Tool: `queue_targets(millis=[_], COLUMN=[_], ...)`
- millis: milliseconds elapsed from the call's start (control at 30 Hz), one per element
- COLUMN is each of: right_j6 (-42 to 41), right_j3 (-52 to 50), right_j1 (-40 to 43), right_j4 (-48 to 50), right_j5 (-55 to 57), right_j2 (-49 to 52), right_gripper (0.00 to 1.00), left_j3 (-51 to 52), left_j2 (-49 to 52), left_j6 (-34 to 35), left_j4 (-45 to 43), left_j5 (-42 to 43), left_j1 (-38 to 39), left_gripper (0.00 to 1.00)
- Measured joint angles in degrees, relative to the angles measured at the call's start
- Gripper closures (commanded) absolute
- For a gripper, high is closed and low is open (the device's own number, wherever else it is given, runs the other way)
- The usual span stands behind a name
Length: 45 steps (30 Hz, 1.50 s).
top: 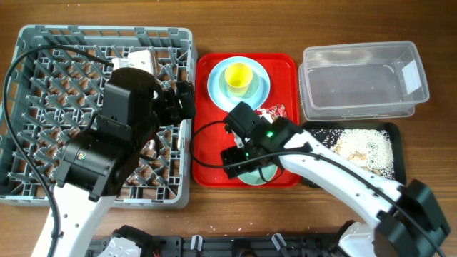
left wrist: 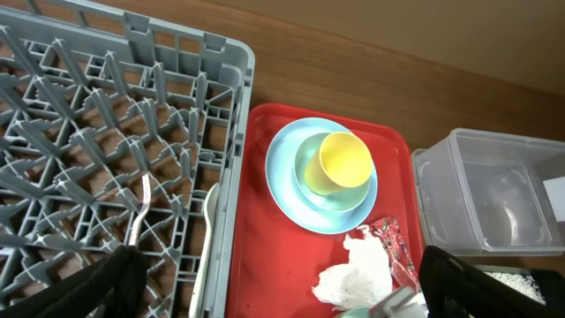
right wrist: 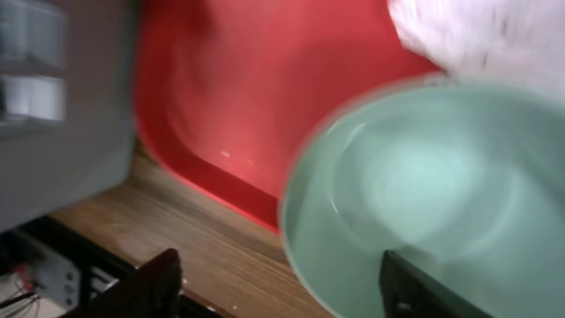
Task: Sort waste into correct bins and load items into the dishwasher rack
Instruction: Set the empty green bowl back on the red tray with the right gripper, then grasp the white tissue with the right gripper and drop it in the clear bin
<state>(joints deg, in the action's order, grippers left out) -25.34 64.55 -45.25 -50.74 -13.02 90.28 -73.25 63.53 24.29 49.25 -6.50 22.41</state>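
Note:
My right gripper [top: 246, 160] [right wrist: 287, 283] is open over the rim of the mint-green bowl [top: 252, 177] [right wrist: 424, 185], at the front edge of the flat red tray. One finger is over the bowl and the other outside it. The yellow cup [top: 238, 76] [left wrist: 344, 161] stands on the light blue plate [top: 258, 89] [left wrist: 287, 172]. The white napkin [left wrist: 357, 274] [right wrist: 477, 35] and the red wrapper [top: 275, 111] [left wrist: 393, 247] lie beside the bowl. My left gripper [top: 184, 100] [left wrist: 282, 287] is open and empty above the right wall of the grey rack [top: 43, 43] [left wrist: 53, 132]. A white fork [left wrist: 137, 212] and spoon [left wrist: 207, 230] lie in the rack.
The red tray [top: 207, 143] [left wrist: 265, 221] sits between the rack and the bins. The clear tub [top: 360, 78] [left wrist: 494, 194] is at the back right. The black tray [top: 325, 135] in front of it holds beige crumbs [top: 368, 146]. My right arm lies across it.

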Motion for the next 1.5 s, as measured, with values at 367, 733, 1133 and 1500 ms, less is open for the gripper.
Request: queue_targets(millis=[367, 733, 1133, 1500], right_j6=[1.18, -0.55, -2.62, 5.86], right_j3=[1.95, -1.16, 7.80, 11.54], right_j1=[9.90, 9.90, 18.80, 48.59], right_j4=[3.96, 9.70, 6.38, 13.49], right_j5=[10.12, 13.18, 9.90, 17.42], right_j2=[-4.37, 5.31, 6.10, 4.50], right_gripper=[0.00, 0.14, 0.96, 0.00], left_j3=[0.00, 0.00, 0.00, 0.00], left_j2=[0.00, 0.00, 0.00, 0.00], left_j6=[0.00, 0.00, 0.00, 0.00], left_j4=[-0.02, -0.02, -0.02, 0.00], left_j5=[0.00, 0.00, 0.00, 0.00], left_j1=[0.00, 0.00, 0.00, 0.00], left_gripper=[0.00, 0.00, 0.00, 0.00])
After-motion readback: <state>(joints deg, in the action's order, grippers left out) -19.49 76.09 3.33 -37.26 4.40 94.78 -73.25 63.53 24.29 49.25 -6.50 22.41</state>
